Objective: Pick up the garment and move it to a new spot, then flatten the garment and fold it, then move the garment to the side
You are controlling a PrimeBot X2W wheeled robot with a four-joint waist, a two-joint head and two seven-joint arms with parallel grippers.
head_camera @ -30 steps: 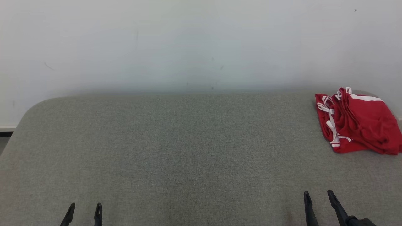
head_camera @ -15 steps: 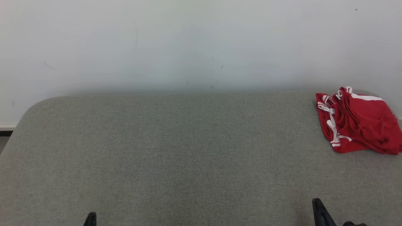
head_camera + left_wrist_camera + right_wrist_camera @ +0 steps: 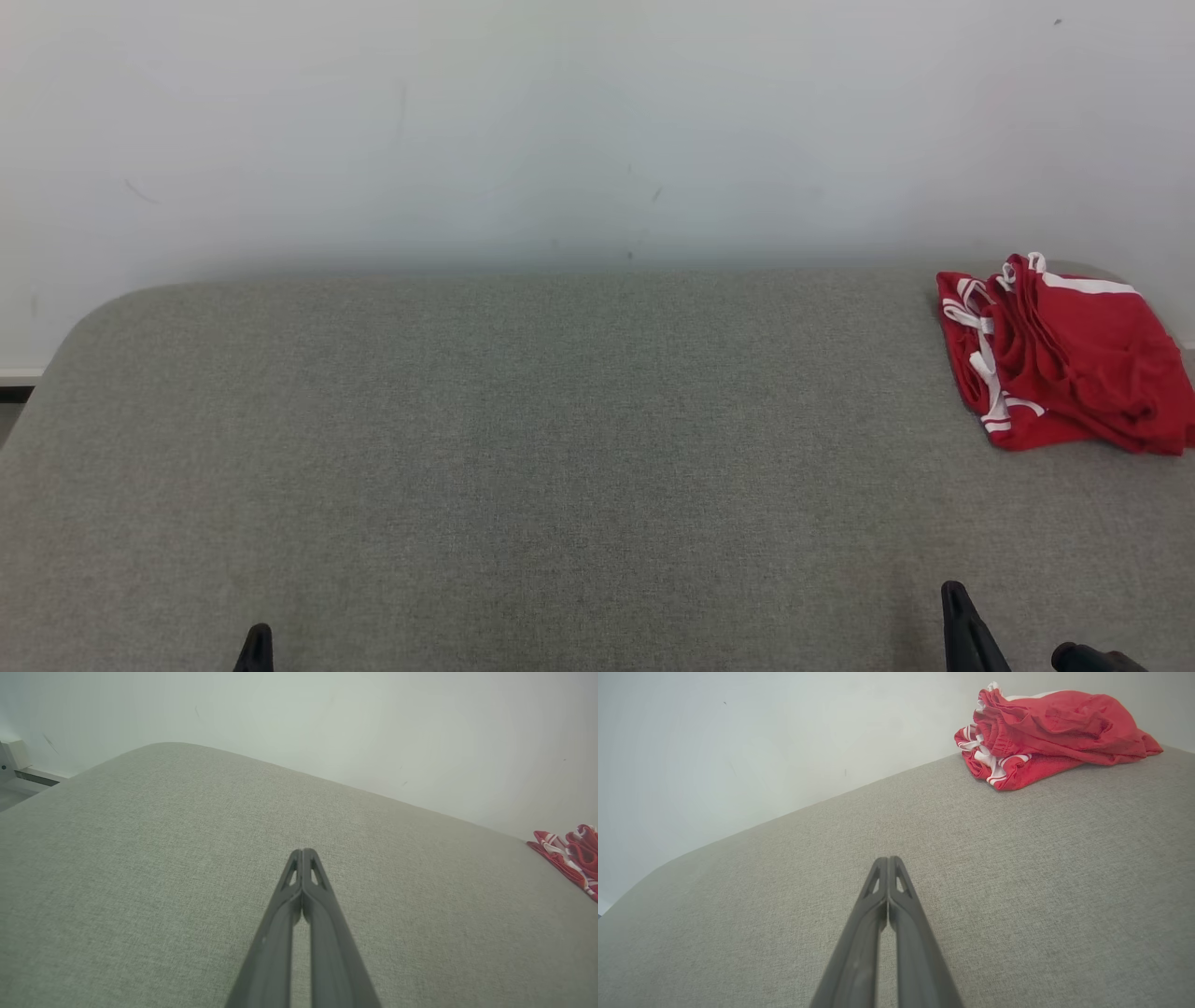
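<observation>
Red garment (image 3: 1064,359) with white stripes lies as a folded, somewhat rumpled pile on the grey fabric counter (image 3: 560,448). It is at the far right corner, close to the white wall (image 3: 597,112). In the head view its right side reaches the border of the picture. Nothing touches it.

The left end effector (image 3: 255,651) appears at the lower left of the head view as one dark tip over the near part of the counter. In the left wrist view, the left end effector (image 3: 302,851) has its two fingers pressed together at the tips, and it holds nothing. The garment (image 3: 567,858) is at the right edge of that view, well apart from these fingers.

The right end effector (image 3: 957,621) appears at the lower right of the head view, also as a single dark point. In the right wrist view, the right end effector (image 3: 888,859) is fully closed too, tip against tip, and it is empty. The garment (image 3: 1045,732) lies ahead of it, toward the upper right of that view. Bare counter is between them. The white trim is gathered on the left side of the pile.
</observation>
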